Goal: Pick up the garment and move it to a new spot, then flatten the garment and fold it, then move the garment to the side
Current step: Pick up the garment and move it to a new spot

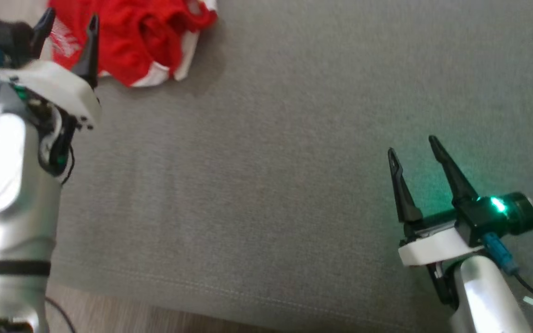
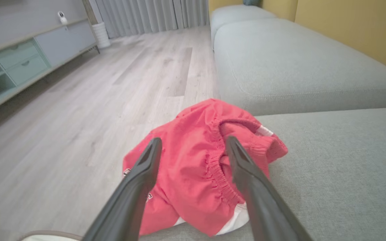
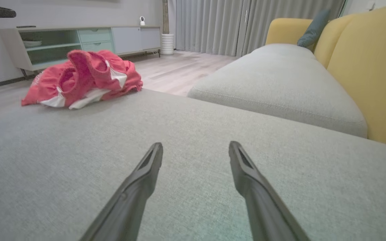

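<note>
The garment (image 1: 132,37) is a crumpled pair of red shorts with white trim and an elastic waistband, lying at the far left corner of the grey sofa cushion (image 1: 266,185). My left gripper (image 1: 70,23) hovers just before it, open, its fingertips framing the red cloth. The left wrist view shows the garment (image 2: 193,167) between and beyond the open left gripper (image 2: 194,144), not gripped. My right gripper (image 1: 412,145) stands open over bare cushion at the lower right, far from the garment (image 3: 82,78). In the right wrist view the right gripper (image 3: 196,147) points across the cushion, nothing between its fingers.
The cushion's front seam (image 1: 201,291) runs along the bottom, with wood floor (image 2: 79,100) beyond its edges. A second grey seat (image 3: 280,83) with yellow backrest (image 3: 374,67) lies beside it. A low cabinet (image 3: 79,40) and curtains (image 3: 246,23) stand far off.
</note>
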Robot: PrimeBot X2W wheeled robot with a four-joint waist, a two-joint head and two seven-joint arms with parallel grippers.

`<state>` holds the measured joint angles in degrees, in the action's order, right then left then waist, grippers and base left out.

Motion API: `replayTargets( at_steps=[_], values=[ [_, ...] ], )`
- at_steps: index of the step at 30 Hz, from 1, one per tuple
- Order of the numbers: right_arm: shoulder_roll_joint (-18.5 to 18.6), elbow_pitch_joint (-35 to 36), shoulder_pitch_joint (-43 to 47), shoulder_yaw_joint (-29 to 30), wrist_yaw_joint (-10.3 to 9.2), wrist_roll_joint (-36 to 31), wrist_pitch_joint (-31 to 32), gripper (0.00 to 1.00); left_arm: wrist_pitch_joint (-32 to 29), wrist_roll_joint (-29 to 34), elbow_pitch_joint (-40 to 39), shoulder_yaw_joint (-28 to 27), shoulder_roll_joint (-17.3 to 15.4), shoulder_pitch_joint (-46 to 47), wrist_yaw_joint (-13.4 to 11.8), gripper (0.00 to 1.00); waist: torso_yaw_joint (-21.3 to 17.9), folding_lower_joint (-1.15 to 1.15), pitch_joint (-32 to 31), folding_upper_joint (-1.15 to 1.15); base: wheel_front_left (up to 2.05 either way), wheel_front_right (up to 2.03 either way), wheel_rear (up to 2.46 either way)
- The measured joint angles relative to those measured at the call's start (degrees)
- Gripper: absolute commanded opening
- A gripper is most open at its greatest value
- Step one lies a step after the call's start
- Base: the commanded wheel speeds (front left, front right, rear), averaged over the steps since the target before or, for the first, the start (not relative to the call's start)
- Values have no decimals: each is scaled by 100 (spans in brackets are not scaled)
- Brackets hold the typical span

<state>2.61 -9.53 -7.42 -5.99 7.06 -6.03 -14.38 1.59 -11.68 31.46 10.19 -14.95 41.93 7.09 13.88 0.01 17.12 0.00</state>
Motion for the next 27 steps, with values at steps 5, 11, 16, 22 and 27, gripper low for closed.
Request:
replayTargets(
  at_steps=[5, 11, 16, 22, 27],
  values=[
    [3, 104, -58, 98, 0, -225, 0, 100, 1, -363, 773, 291, -41, 496, 5, 100, -186, 0, 458, 0, 0, 0, 0],
    [5, 248, -57, 214, 0, -367, 0, 100, 41, -1176, 1383, 931, -69, 822, 47, 100, -339, 0, 879, 0, 0, 0, 0],
    [5, 315, -57, 192, 0, -415, 0, 100, 98, -1561, 1823, 1139, -91, 1101, 47, 100, -390, -1, 1072, 0, 0, 0, 0],
    [5, 369, -89, 157, 0, -415, -3, 100, 94, -1783, 2442, 1166, -111, 1285, 47, 95, -483, -1, 1188, 0, 0, 0, 0],
    [5, 367, -143, 145, 0, -405, -10, 100, 214, -1811, 2792, 1281, -172, 1390, 48, 0, -543, -1, 1210, 0, 0, 0, 0]
  ],
)
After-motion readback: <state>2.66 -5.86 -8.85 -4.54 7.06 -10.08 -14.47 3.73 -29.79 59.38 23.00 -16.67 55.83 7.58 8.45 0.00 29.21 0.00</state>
